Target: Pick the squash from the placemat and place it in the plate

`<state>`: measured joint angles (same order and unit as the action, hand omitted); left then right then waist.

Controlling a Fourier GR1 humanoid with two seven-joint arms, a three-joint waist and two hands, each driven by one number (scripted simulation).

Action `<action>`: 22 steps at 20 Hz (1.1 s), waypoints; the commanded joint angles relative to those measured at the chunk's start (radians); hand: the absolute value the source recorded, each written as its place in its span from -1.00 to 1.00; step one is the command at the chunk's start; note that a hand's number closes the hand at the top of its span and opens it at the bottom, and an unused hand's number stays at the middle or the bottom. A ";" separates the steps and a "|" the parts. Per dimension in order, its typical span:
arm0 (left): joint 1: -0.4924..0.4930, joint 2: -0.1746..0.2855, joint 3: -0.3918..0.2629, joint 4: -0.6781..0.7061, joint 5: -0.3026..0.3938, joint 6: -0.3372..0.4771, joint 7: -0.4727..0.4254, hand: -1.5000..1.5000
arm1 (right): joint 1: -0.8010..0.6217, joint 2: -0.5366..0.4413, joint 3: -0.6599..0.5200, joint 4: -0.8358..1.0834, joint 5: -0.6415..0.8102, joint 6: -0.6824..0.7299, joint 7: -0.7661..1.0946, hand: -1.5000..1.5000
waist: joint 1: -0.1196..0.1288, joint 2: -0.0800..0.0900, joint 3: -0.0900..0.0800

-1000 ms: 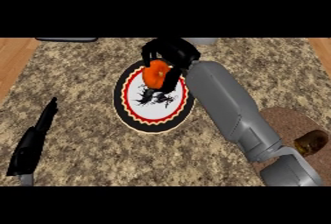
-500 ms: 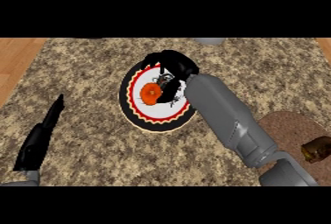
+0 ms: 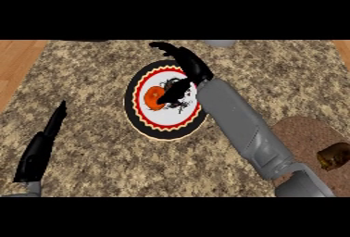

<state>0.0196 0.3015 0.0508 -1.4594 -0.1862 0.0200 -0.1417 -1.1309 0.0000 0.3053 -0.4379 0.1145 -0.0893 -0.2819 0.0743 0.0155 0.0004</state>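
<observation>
Squash [image 3: 152, 97]: a small, rounded orange body lying on the white centre of the plate [image 3: 163, 124], toward the plate's 9 o'clock side. It is well apart from the placemat [image 3: 301, 134]. The plate is round, with a black outer rim, a red scalloped band inside that rim, and a dark, scribbled motif on its white field.

Right hand [image 3: 191, 69]: black and slender, lying over the plate's rim at about 1 o'clock. Its fingers [image 3: 167, 47] are stretched out straight and spread apart, pointing toward 11 o'clock past the rim, and they are curled round nothing. A dark shape runs from the palm toward the squash's 3 o'clock side. Whether this shape is the thumb or a shadow, and whether it touches the squash, cannot be told. The smooth grey forearm runs from the hand toward 5 o'clock and crosses the plate's 3 o'clock edge.

Left hand [image 3: 40, 150]: rests at 8 o'clock in the view, with straight, flat fingers pointing toward 1 o'clock and holding nothing.

Bench [image 3: 89, 83]: a speckled, granite-like surface in brown and cream. A strip of plain wood grain borders it at 9 o'clock.

Placemat: a rounded brown mat with a fine, woven-looking texture, lying at 4 o'clock. A lumpy dark-brown object [image 3: 335, 156] sits on its 3 o'clock side.
</observation>
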 commanded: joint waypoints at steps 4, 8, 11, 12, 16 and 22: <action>0.052 0.039 0.039 -0.086 0.033 -0.033 0.046 0.00 | -0.051 -0.056 -0.181 0.092 -0.124 -0.020 -0.027 -1.00 | -0.023 -0.003 0.001; 0.022 0.015 0.027 -0.004 0.002 -0.009 -0.003 0.00 | -0.008 -0.141 -0.276 0.122 -0.216 0.152 -0.153 -1.00 | -0.031 0.007 0.001; 0.033 0.004 0.024 -0.041 0.016 -0.015 -0.012 0.00 | -0.016 -0.206 -0.311 0.182 -0.228 0.204 -0.207 -1.00 | -0.010 0.012 0.001; 0.002 0.002 0.013 -0.039 0.001 -0.009 0.032 0.00 | -0.011 -0.227 -0.323 0.193 -0.235 0.228 -0.230 -1.00 | -0.009 0.016 0.002; 0.000 0.007 0.031 -0.029 0.006 -0.007 -0.005 0.00 | -0.019 -0.300 -0.333 0.215 -0.227 0.307 -0.325 -1.00 | 0.003 0.021 0.002; -0.012 -0.017 0.006 -0.026 -0.018 0.005 0.031 0.00 | 0.001 -0.372 -0.311 0.280 -0.179 0.371 -0.396 -1.00 | 0.007 0.022 0.002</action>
<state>0.0215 0.2924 0.0599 -1.4932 -0.1926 0.0155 -0.1245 -1.1297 -0.3312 -0.0073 -0.1939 -0.0810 0.2442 -0.6383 0.0777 0.0358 0.0027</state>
